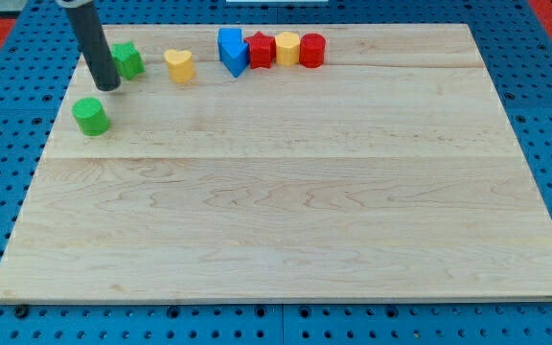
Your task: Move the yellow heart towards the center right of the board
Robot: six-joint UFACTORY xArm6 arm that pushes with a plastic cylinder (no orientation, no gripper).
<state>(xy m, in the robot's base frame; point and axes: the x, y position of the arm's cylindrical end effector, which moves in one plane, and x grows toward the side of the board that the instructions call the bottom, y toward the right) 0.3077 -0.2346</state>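
Note:
The yellow heart [179, 64] lies near the view's top left of the wooden board [286, 211]. My tip [108, 85] rests on the board left of the heart, about 70 pixels away, not touching it. A green star-like block [127, 59] sits just right of the rod, between my tip and the heart. A green cylinder [91, 116] lies just below and left of my tip.
A row of blocks stands at the view's top centre, right of the heart: two blue blocks [231, 50], a red star-like block [260, 49], a yellow block [287, 48] and a red cylinder [312, 49], touching one another.

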